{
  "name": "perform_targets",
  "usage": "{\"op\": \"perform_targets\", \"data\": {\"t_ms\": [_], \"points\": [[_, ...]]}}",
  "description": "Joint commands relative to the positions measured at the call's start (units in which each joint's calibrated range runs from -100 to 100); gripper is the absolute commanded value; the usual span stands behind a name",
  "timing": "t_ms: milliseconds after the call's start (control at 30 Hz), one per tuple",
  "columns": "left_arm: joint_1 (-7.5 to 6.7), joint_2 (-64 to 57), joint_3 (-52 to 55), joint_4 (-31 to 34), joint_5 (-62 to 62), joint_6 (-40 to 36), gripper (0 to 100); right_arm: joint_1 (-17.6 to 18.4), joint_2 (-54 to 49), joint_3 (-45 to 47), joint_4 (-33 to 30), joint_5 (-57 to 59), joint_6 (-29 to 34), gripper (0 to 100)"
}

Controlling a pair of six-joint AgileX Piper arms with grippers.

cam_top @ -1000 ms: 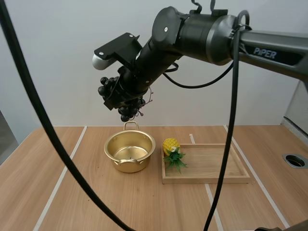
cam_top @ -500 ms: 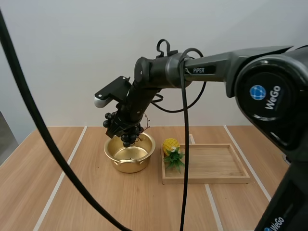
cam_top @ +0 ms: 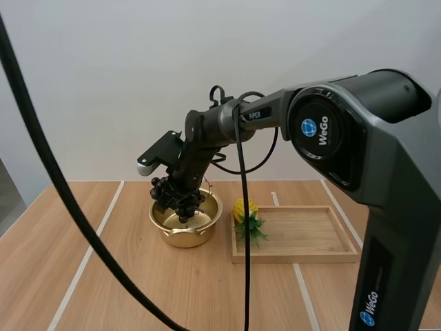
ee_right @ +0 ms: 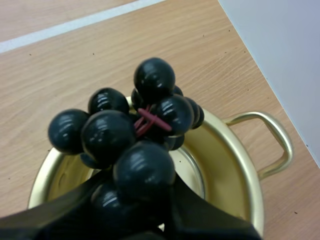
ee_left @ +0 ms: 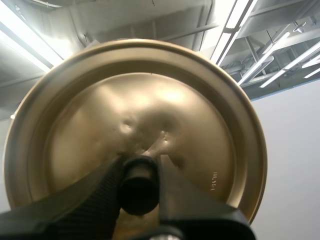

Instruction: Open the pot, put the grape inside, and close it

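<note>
A lidless golden pot (cam_top: pixel 185 222) stands on the table left of the wooden tray. My right gripper (cam_top: pixel 172 193) is shut on a bunch of dark grapes (cam_top: pixel 178 198), which hangs in the pot's mouth, partly below the rim. Seen from the right wrist, the grapes (ee_right: pixel 130 145) are pinched between the fingers directly over the pot (ee_right: pixel 235 175), whose one handle sticks out to the side. In the left wrist view my left gripper (ee_left: pixel 139 187) is shut on the black knob (ee_left: pixel 138 184) of the golden lid (ee_left: pixel 150 115), held up in the air.
A wooden tray (cam_top: pixel 303 238) lies right of the pot, with a small toy pineapple (cam_top: pixel 247 217) at its left end. Bare wooden table with white lines spreads around both.
My right arm has come down and forward, carrying the grapes from high above the pot into its mouth.
</note>
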State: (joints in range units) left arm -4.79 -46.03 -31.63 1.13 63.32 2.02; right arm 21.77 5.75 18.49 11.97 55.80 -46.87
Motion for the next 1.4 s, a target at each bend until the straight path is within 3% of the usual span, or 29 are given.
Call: {"op": "perform_targets", "data": {"t_ms": [0, 433, 867, 1367], "points": [[-0.07, 0.17, -0.39, 0.40, -0.92, 0.03, 0, -0.51, 0.93, -0.09, -0.63, -1.03, -0.51, 0], [-0.07, 0.17, -0.39, 0.40, -0.92, 0.03, 0, -2.62, 4.87, -0.09, -3.18, 6.32, -0.51, 0], [-0.07, 0.17, -0.39, 0.40, -0.92, 0.03, 0, -2.61, 8.20, -0.09, -7.31, 11.89, -0.51, 0], [-0.07, 0.17, -0.39, 0.40, -0.92, 0.03, 0, -2.61, 8.32, -0.09, -7.34, 13.48, -0.27, 0]]}}
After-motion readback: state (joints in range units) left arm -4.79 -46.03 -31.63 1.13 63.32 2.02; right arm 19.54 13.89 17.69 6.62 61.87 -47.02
